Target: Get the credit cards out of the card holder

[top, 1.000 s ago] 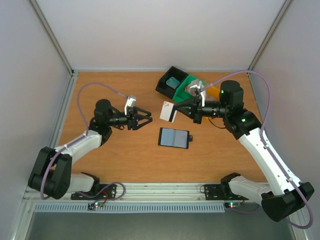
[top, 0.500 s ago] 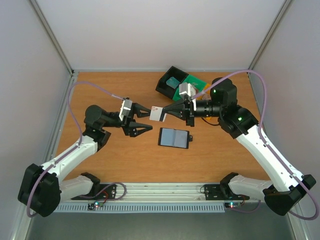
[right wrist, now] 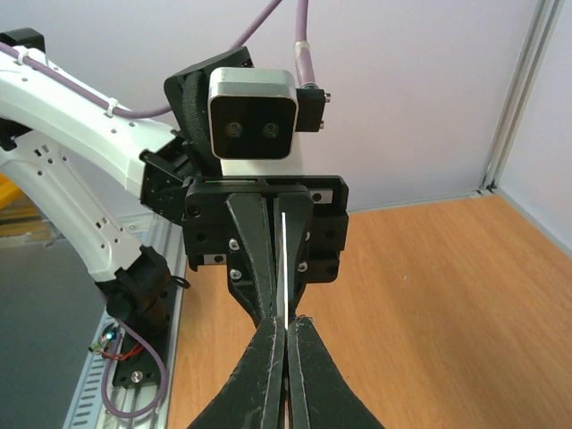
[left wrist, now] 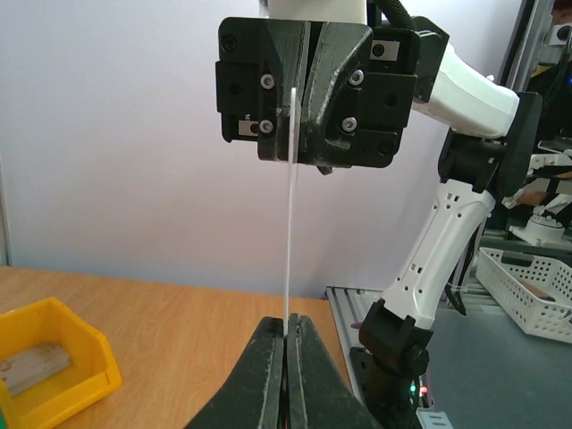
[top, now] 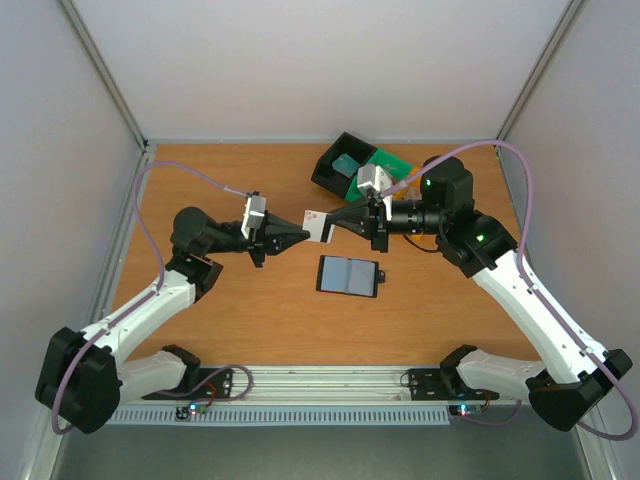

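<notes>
Midair over the wooden surface [top: 230, 300], just beyond the opened card holder [top: 348, 275], caught in a handover of the whitish credit card [top: 316, 226]. Pinched from both ends: clamped by the left gripper [top: 304, 232] along one edge, clenched by the right gripper [top: 334, 222] along the opposite one. Judged as mid-step, with a teal rectangle [top: 347, 165], seemingly another card, lying in the black tray [top: 325, 177]. Impossible to tell the contents of the holder's pale pockets. Next, probably: loosen one grip without tugging, then carry to a tray. Thin, stiff, smooth plastic, barely a line seen edge-on from either wrist; likely to flex or slip under a double pull. Flat, matte, book-shaped for the holder, small tab on one side.
</notes>
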